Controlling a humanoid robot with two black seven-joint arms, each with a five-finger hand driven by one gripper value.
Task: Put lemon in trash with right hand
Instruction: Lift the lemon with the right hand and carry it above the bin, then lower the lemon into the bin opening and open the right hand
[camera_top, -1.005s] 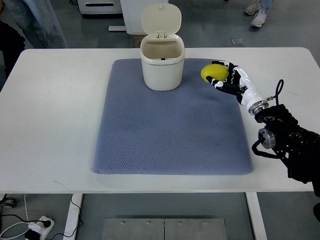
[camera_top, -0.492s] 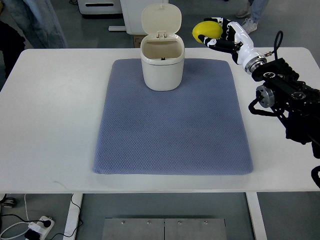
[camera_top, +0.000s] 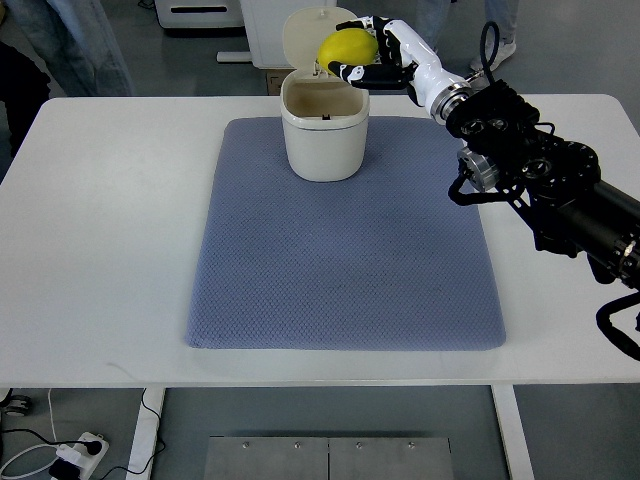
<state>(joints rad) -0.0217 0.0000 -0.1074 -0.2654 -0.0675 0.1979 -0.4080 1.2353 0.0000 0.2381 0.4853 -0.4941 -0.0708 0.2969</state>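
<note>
White table (camera_top: 110, 230) with a blue-grey mat (camera_top: 340, 260) on it, and the little cream trash bin (camera_top: 324, 130) sits at the mat's far edge with its lid (camera_top: 318, 36) flipped up behind it. The right hand (camera_top: 375, 58) is up at the bin's far right rim, fingers wrapped around the lemon (camera_top: 347, 47), which looks to be in the air by the open lid, not inside yet. So I'd say we're at the carry-over step, nearly at the drop. Next it needs to get squarely over the opening and let go without bumping the lid. Left arm's nowhere in sight.
</note>
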